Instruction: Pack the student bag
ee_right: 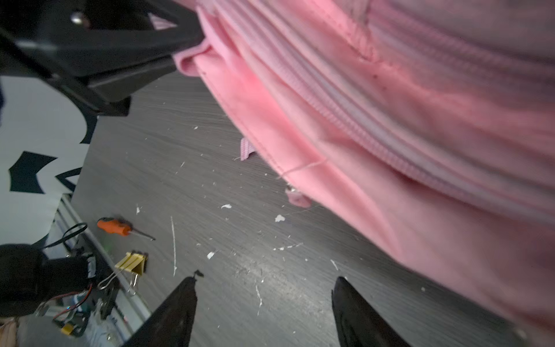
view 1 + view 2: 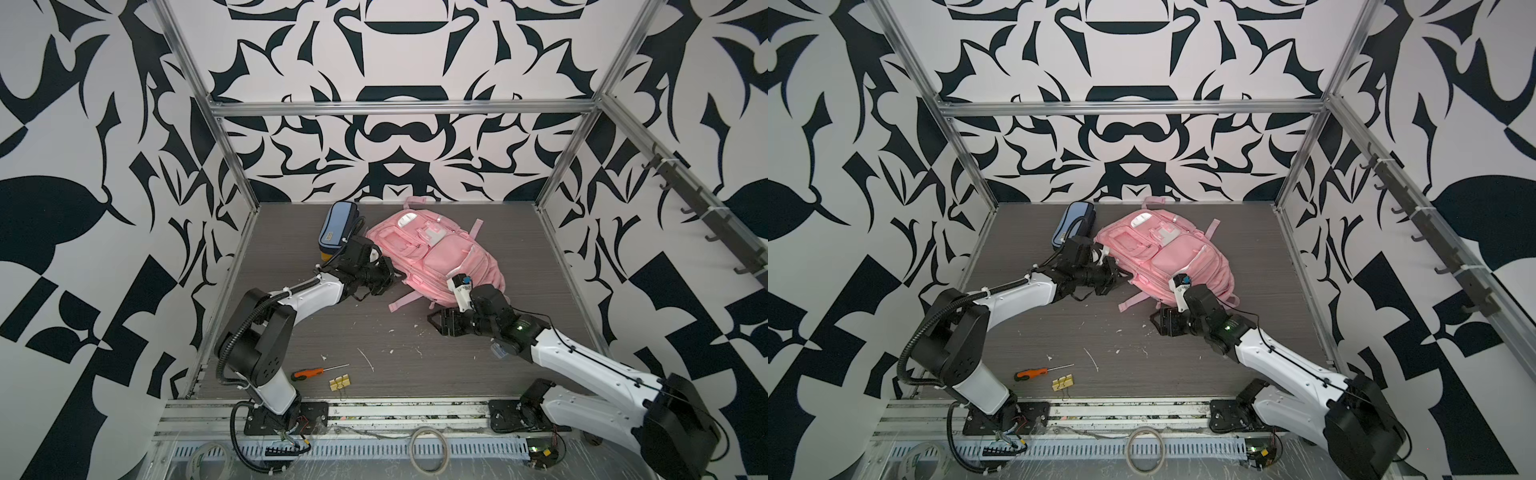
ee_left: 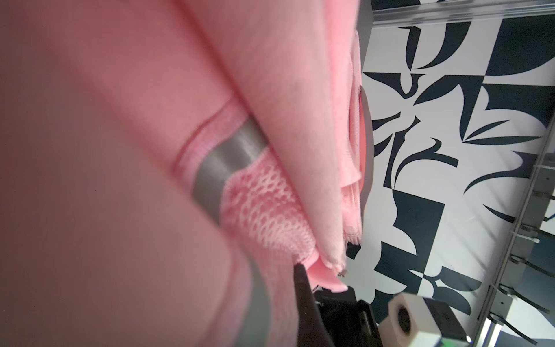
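The student bag [image 2: 440, 257] lies mid-width near the worktop's [image 2: 415, 374] rear edge, with a blue pencil case [image 2: 336, 226] beside it toward the rear left corner. An orange screwdriver [image 2: 309, 372] and yellow binder clips [image 2: 340, 382] lie near the front edge. The left gripper [image 2: 397, 274] pinches the bag's hem. The right gripper [image 1: 264, 281] gapes empty beside the bag.

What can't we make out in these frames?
- Contents of the student bag: hidden by its own fabric in every view.
- Whether it is zipped open or shut: too small in both top views, only a stretch of zip in the right wrist view.
- Fingertips of the left hand: covered by its own wrist in both top views; shut on bag fabric, which part unclear.
- Near end of the blue pencil case: hidden behind the left arm in both top views.
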